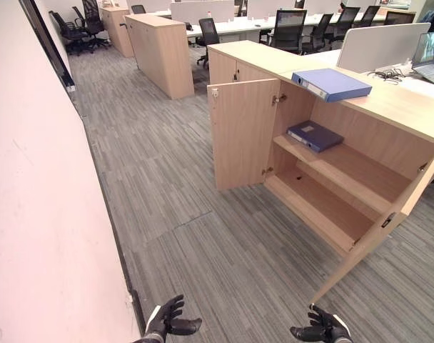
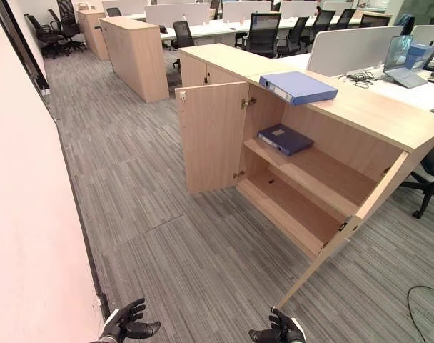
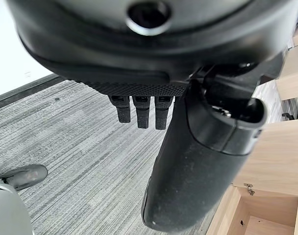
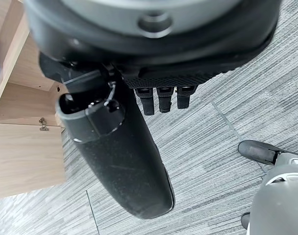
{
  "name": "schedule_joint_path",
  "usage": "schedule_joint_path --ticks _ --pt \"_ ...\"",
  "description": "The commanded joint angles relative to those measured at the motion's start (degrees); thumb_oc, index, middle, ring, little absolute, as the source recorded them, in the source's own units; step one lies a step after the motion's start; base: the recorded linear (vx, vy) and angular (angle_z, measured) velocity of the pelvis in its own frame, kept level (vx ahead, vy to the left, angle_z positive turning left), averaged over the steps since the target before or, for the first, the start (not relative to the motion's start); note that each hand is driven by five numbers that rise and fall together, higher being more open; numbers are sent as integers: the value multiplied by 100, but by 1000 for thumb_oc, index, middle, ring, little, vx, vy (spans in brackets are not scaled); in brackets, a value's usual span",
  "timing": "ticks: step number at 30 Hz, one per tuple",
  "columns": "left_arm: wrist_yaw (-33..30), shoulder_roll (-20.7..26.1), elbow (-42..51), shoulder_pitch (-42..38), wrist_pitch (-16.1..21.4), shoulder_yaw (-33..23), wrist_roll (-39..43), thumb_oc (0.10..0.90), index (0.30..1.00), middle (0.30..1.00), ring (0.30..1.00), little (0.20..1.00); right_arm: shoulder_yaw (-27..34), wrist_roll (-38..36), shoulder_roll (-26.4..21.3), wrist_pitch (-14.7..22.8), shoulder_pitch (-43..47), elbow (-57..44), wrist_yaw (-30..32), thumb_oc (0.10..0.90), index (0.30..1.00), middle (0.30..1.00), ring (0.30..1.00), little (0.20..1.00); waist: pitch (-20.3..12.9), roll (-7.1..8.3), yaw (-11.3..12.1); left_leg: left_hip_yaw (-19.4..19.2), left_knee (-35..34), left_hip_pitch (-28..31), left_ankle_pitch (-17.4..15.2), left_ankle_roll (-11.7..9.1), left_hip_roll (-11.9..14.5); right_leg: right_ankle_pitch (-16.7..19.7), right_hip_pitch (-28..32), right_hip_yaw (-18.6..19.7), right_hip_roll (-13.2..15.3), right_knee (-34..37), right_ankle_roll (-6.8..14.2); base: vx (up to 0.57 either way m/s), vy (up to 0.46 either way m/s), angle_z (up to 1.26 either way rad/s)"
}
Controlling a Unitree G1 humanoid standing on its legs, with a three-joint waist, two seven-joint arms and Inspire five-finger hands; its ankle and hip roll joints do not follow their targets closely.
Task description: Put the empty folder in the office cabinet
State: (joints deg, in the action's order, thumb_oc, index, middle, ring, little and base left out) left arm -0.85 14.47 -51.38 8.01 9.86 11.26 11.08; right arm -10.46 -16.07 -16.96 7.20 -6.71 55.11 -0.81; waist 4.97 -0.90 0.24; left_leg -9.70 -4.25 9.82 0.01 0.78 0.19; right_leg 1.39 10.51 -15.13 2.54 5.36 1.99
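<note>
On cabinet [image 1: 388, 107]: 1 folder [image 1: 331, 83]; inside, 1 folder [image 1: 315, 135].

Open carpet [image 1: 203, 236] lay between us and the cabinet [image 1: 360, 153], with nothing standing on it. Both doors stood wide: the left door [image 1: 242, 132] and the right door [image 1: 385, 221] flanked the opening and narrowed any sideways approach. On the upper shelf [image 1: 360, 168] a dark folder [image 1: 315, 135] took the left end; the rest was free. A white wall [image 1: 38, 214] closed off our left.
</note>
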Motion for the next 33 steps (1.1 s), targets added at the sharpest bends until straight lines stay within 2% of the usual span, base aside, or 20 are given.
schedule_joint_path --ticks 1,2,3,4,6,7,8,9,11,12,14,15,17,19,21,25,26,29,30,33 --pt "-56 -3 86 -660 366 18 255 800 900 900 900 900 -20 -258 -183 317 560 10 -41 800 900 900 900 900 159 166 69 -137 819 -150 -413 -585 507 -633 163 206 41 -129 198 -79 -155 3" --pt "-70 1 106 -717 357 60 293 800 900 900 900 900 -15 -273 -207 327 571 3 -27 800 900 900 900 900 291 187 104 -107 1289 -473 -186 -687 600 -655 206 185 25 -127 151 -81 -158 2" --pt "-70 1 105 -721 357 60 294 800 900 900 900 900 -13 -273 -206 327 574 4 -28 800 900 900 900 900 285 184 93 -90 1333 -509 -203 -692 610 -655 195 173 18 -127 146 -77 -178 4" --pt "-44 -10 143 -762 354 62 392 800 900 900 900 900 -23 -296 -239 319 605 -6 -28 800 900 900 900 900 398 222 95 -74 2036 -827 -24 -803 687 -661 260 179 -18 -90 55 -20 -112 11" --pt "-56 -54 95 -754 339 50 457 800 900 900 900 900 -10 -317 -267 296 606 54 -18 800 900 900 900 900 464 252 135 -67 2690 -1102 166 -829 746 -735 406 126 -58 -36 11 49 -152 13" --pt "-57 -55 94 -755 339 50 457 800 900 900 900 900 -9 -317 -268 296 607 55 -19 800 900 900 900 900 463 246 127 -55 2712 -1118 157 -831 753 -736 404 118 -66 -36 8 80 -116 -5" --pt "-56 -78 61 -771 338 65 469 800 900 900 900 900 -6 -331 -280 282 627 113 -11 800 900 900 900 900 485 243 149 -2 2662 -1233 177 -787 726 -761 418 107 -62 -36 19 124 -16 -22" --pt "-66 -85 81 -743 345 69 462 800 900 900 900 900 -1 -340 -274 273 643 138 1 800 900 900 900 900 461 256 205 131 2104 -1367 6 -683 596 -795 438 109 -30 -36 69 191 -3 -15" --pt "-80 -65 129 -724 345 75 468 800 900 900 900 900 10 -360 -280 276 662 140 6 800 900 900 900 900 448 226 260 360 1334 -1359 193 -691 661 -874 464 139 -76 -109 104 166 33 1" --pt "-80 -65 129 -724 345 75 468 800 900 900 900 900 10 -360 -280 276 663 140 6 800 900 900 900 900 450 227 261 359 1329 -1354 195 -691 660 -874 467 140 -75 -109 104 116 40 5" --pt "-159 -34 131 -779 336 48 517 800 900 900 900 900 -40 -312 -303 285 731 150 34 800 900 900 900 900 494 171 292 542 422 -1595 686 -810 1144 -1196 455 222 -116 -503 63 187 56 15" --pt "-159 -33 130 -781 337 46 517 800 900 900 900 900 -41 -312 -301 286 734 152 34 800 900 900 900 900 502 178 295 533 402 -1575 695 -811 1139 -1215 453 226 -107 -527 63 273 80 13" --pt "-231 1 91 -853 355 -47 623 800 900 900 900 900 -85 -338 -305 284 856 179 60 800 900 900 900 900 555 143 325 681 -51 -1668 844 -867 1560 -1607 407 465 -129 -1044 52 299 108 -17" --pt "-231 -3 53 -860 363 -70 646 800 900 900 900 900 -84 -356 -305 284 862 176 50 800 900 900 900 900 552 129 322 655 -75 -1728 882 -907 1700 -1714 411 513 -124 -1163 72 230 115 -45" --pt "-232 -7 -33 -859 363 -109 650 800 900 900 900 900 -84 -335 -347 268 895 249 39 800 900 900 900 900 538 102 351 603 -75 -1970 978 -993 2008 -1925 583 602 -68 -1243 127 306 168 -19" --pt "-193 17 -87 -819 352 -140 662 800 900 900 900 900 -94 -298 -306 266 874 287 8 800 900 900 900 900 413 70 442 603 -75 -2110 972 -1061 2048 -1989 832 670 65 -1086 262 345 243 -19" --pt "-147 58 -99 -776 347 -153 650 800 900 900 900 900 -107 -240 -237 266 854 307 -32 800 900 900 900 900 319 57 483 589 -75 -2154 1140 -1136 2019 -1999 889 709 171 -1063 347 345 306 -7" --pt "-146 177 -151 -800 334 -183 612 800 900 900 900 900 -134 -201 -85 252 833 277 -56 800 900 900 900 900 216 167 548 358 55 -2152 1285 -1103 1878 -1841 873 725 411 -1115 520 424 380 -9" --pt "-133 218 -160 -804 332 -179 593 800 900 900 900 900 -139 -196 -31 254 835 275 -58 800 900 900 900 900 193 215 567 317 204 -2169 1295 -1058 1789 -1687 834 736 502 -1176 602 361 366 -18" --pt "-111 333 -147 -808 327 -149 523 800 900 900 900 900 -196 -149 97 226 898 268 -91 800 900 900 900 900 97 366 615 109 593 -2267 1048 -816 1427 -763 448 819 891 -1668 876 365 474 -11"
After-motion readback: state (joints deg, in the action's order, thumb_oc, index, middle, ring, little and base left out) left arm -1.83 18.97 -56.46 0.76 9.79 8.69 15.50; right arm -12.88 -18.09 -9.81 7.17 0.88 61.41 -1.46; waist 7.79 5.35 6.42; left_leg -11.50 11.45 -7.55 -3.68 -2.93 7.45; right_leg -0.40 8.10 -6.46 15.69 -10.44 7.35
